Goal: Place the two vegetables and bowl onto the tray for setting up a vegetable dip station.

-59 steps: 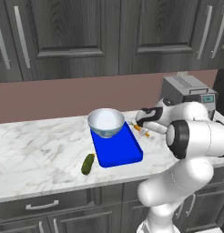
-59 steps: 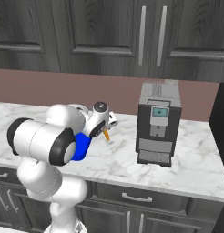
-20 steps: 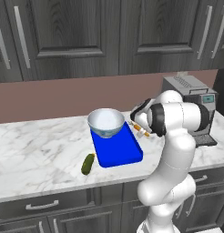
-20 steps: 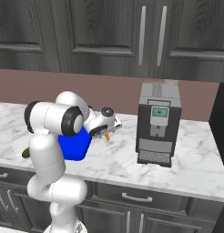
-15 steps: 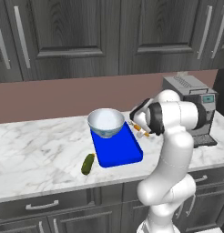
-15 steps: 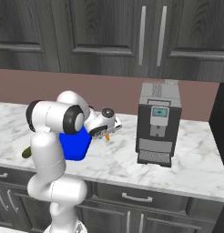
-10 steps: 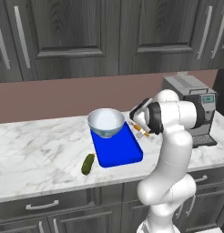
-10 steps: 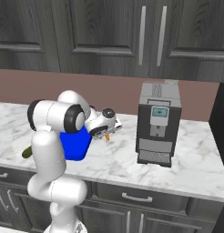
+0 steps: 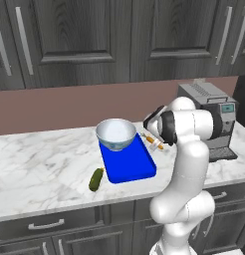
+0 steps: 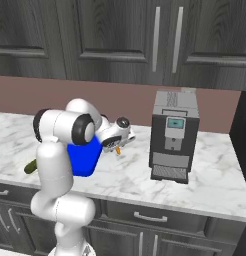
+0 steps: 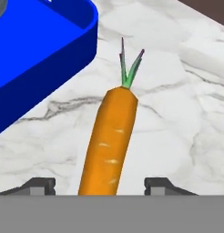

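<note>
The step in hand looks like the pick of the small thin orange carrot with a green tip (image 11: 109,141), which lies on the white marble counter (image 11: 177,136) just beside the flat bright blue rectangular tray (image 11: 36,59); the two-finger gripper (image 11: 100,184) is low over it, its dark fingertips (image 11: 38,184) standing apart on either side of the carrot, not touching it; nothing is grasped. The pale blue round bowl (image 9: 115,133) already sits on the tray's far end; the stubby dark green cucumber (image 9: 96,179) lies on the counter near the tray's near corner. The next move calls for squeezing evenly on the carrot, then lifting it across onto the tray.

Orange carrot (image 11: 109,141) lies beside the blue tray (image 9: 129,164) bearing the bowl (image 9: 115,133); cucumber (image 9: 96,179) lies apart.
</note>
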